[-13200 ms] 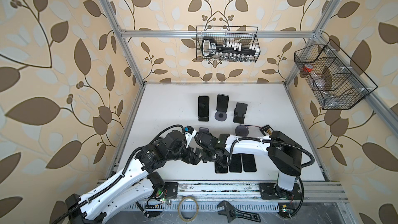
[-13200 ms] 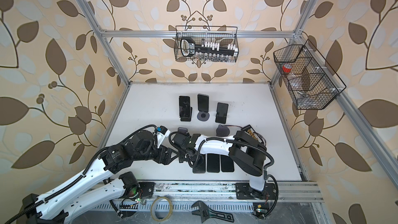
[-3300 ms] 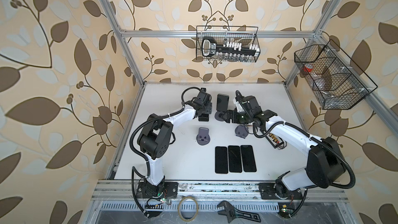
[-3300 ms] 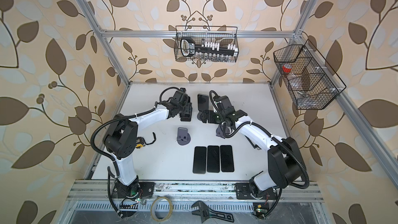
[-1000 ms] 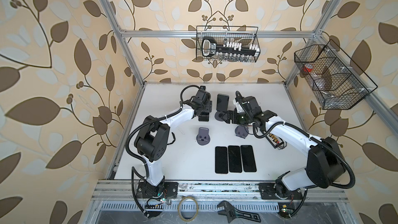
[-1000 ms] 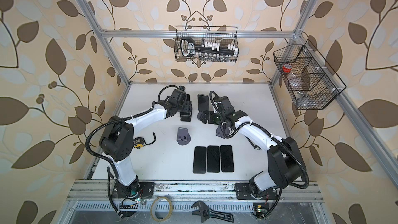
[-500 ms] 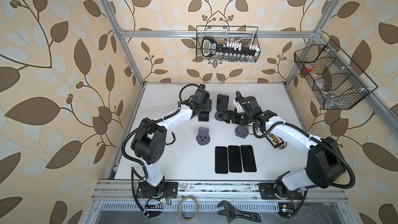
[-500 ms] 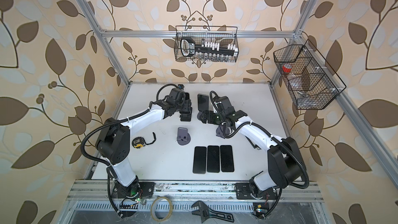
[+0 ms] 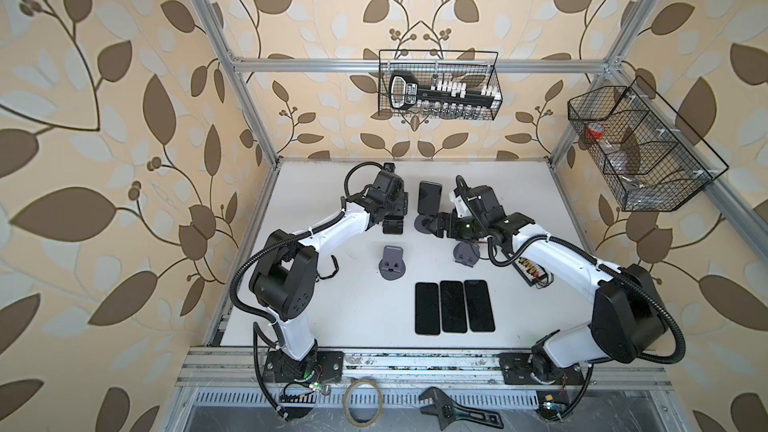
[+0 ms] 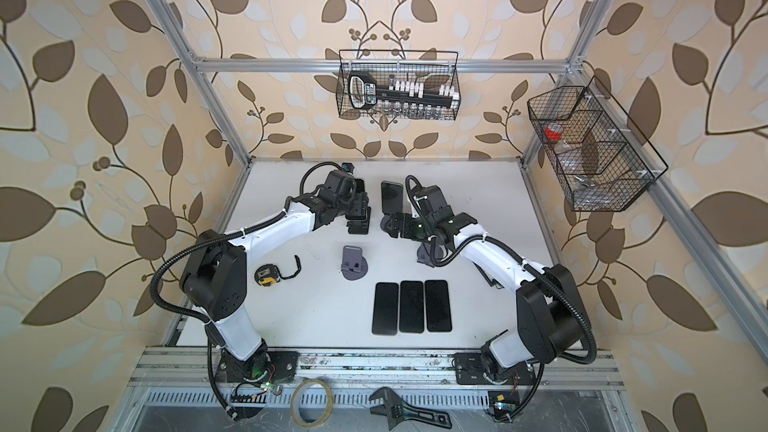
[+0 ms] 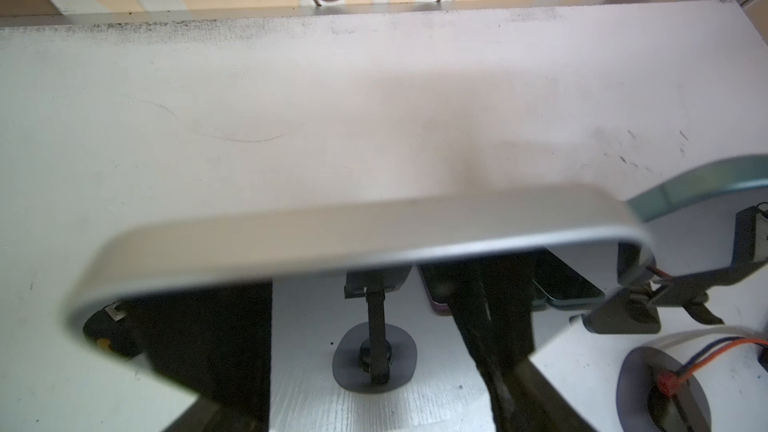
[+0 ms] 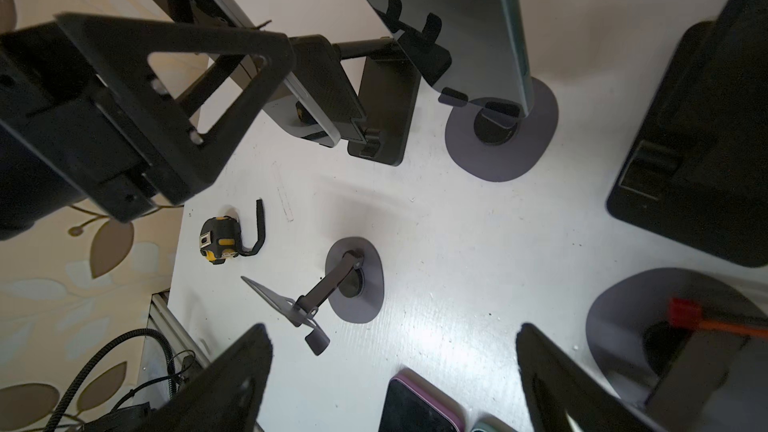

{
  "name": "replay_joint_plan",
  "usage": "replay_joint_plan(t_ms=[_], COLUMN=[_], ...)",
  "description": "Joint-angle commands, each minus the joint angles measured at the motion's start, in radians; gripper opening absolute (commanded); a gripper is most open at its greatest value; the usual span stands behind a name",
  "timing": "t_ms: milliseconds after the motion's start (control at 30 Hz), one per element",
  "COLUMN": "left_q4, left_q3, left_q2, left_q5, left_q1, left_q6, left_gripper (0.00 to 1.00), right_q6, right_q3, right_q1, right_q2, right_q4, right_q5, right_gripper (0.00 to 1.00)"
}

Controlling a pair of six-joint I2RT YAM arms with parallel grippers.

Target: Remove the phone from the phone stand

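- Well, from the left wrist the silver-edged phone (image 11: 353,238) fills the view edge-on, with that arm's jaws clamped on it. The smooth metal rim looks slippery. A tilted pull could let it slide out and drop.
- From the right wrist, the left gripper (image 12: 320,105) holds the phone at the black rectangular phone stand (image 12: 386,126). I cannot tell whether the phone's foot has cleared the cradle lip. If it catches there, the light stand could tip or get dragged along, since nothing pins it down.
- This arm's own jaws stand wide apart and empty. Just to the right stands a teal-edged phone (image 12: 478,14) on a round grey base (image 12: 503,147). A sideways swing of the held phone may clip it.
- In both top views, the task's phone is at the far-left stand, mostly hidden under the left gripper. The right gripper (image 9: 433,224) hangs just beside the middle stand's base, where a small nudge might topple it.
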Motion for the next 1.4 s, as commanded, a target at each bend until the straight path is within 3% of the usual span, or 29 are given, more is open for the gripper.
replay_joint_plan(t_ms=[0,667,1367], left_q4=[0.039,0.020,-0.019], left_q3=[-0.001,-0.031,-0.095], left_q2=[-0.077,-0.122,-0.258], left_q5=[0.011,0.028,0.023], left_q1=[0.004,0.004,0.004], left_q6=[-0.002,-0.007,-0.003], left_gripper=[0.70,0.70,0.69], right_q6=[0.012,0.034,0.071], right_q3=[0.007,0.007,0.019], right_q1=[0.001,0.022,0.106], right_q2=[-0.034,-0.040,-0.066], right_q4=[0.004,0.017,0.026], right_q5=[-0.012,-0.017,-0.012], right_gripper=[0.92,0.91,0.87])
